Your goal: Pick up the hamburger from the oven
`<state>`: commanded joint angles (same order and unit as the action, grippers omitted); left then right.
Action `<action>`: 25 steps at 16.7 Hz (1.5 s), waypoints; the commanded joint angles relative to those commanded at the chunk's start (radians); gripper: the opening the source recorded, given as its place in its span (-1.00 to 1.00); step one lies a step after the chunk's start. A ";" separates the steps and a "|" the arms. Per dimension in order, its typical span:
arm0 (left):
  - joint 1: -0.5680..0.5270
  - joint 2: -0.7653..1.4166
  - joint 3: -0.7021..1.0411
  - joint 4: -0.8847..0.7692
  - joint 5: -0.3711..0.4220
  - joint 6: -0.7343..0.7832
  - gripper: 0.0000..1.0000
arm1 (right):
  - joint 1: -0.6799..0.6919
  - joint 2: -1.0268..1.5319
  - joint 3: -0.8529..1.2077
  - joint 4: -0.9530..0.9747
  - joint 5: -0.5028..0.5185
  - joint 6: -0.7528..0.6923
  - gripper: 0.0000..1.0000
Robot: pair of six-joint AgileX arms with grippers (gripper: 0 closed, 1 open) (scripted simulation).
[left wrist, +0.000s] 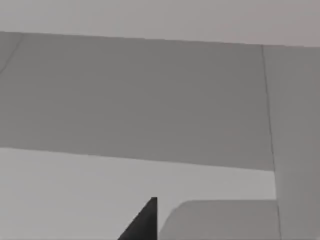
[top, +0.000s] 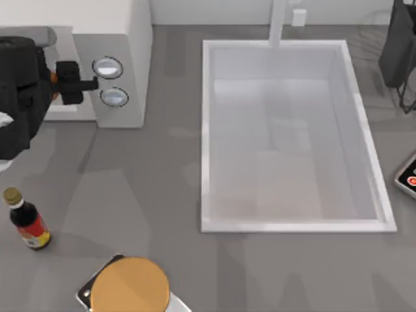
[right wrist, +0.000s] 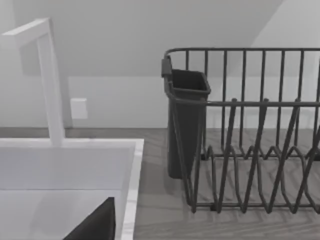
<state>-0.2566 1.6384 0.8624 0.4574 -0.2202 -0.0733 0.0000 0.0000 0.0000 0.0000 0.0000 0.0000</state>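
At the far left of the table, your left arm's black gripper reaches into the white boxy oven with its two silvery knobs; you cannot tell whether its fingers are spread or closed. A sliver of orange, likely the small tan hamburger, sits by the fingers at the cavity mouth. Judge it light, soft and squashy: hold it gently across the bun's sides. To the right lie the large white sink basin and, far right, a dark wire dish rack.

Top camera looks down at a slant on the table; right wrist camera shares its sink, seen low from the side; left wrist camera sits very near grey walls
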 joint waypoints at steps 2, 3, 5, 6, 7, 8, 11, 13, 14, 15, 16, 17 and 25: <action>-0.038 -0.103 -0.101 -0.024 -0.032 -0.011 -1.00 | 0.000 0.000 0.000 0.000 0.000 0.000 1.00; -0.053 -0.139 -0.137 -0.034 -0.044 -0.015 -1.00 | 0.000 0.000 0.000 0.000 0.000 0.000 1.00; -0.070 -0.179 -0.176 -0.044 -0.059 -0.020 -1.00 | 0.000 0.000 0.000 0.000 0.000 0.000 1.00; -0.072 -0.183 -0.180 -0.045 -0.060 -0.020 -1.00 | 0.000 0.000 0.000 0.000 0.000 0.000 1.00; -0.072 -0.183 -0.180 -0.045 -0.060 -0.020 -1.00 | 0.000 0.000 0.000 0.000 0.000 0.000 1.00; -0.072 -0.183 -0.180 -0.045 -0.060 -0.020 -1.00 | 0.000 0.000 0.000 0.000 0.000 0.000 1.00; -0.055 -0.159 -0.181 -0.038 -0.062 -0.018 -1.00 | 0.000 0.000 0.000 0.000 0.000 0.000 1.00; -0.056 -0.125 -0.189 -0.003 -0.062 -0.018 -1.00 | 0.000 0.000 0.000 0.000 0.000 0.000 1.00; -0.058 -0.093 -0.197 0.031 -0.062 -0.018 -1.00 | 0.000 0.000 0.000 0.000 0.000 0.000 1.00; -0.059 -0.053 -0.206 0.075 -0.062 -0.019 -1.00 | 0.000 0.000 0.000 0.000 0.000 0.000 1.00; -0.062 -0.009 -0.218 0.129 -0.062 -0.019 -1.00 | 0.000 0.000 0.000 0.000 0.000 0.000 1.00; -0.064 0.040 -0.231 0.194 -0.062 -0.019 -1.00 | 0.000 0.000 0.000 0.000 0.000 0.000 1.00; -0.076 0.369 -0.349 0.682 -0.053 -0.019 -1.00 | 0.000 0.000 0.000 0.000 0.000 0.000 1.00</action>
<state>-0.3330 2.0070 0.5138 1.1394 -0.2732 -0.0921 0.0000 0.0000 0.0000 0.0000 0.0000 0.0000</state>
